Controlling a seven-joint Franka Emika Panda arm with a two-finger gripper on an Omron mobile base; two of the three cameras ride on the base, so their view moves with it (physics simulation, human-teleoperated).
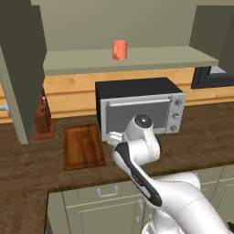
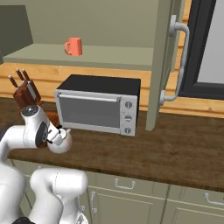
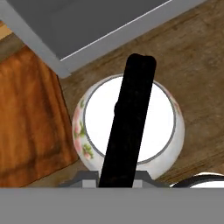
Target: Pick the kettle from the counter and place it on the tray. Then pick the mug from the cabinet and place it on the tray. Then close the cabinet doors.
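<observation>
pincer: I read it clamped on the kettle handle, kettle directly below | kettle: just off the tray's edge, before the oven on the surface | my next carry: sideways onto tray; handle runs roughly along that edge

The flat reddish-brown wooden tray is left bare, hemmed by the grey oven and the knife block.

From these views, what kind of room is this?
A kitchen, rendered: a toaster oven on a wooden counter, a knife block, and a wall cabinet holding a mug.
</observation>
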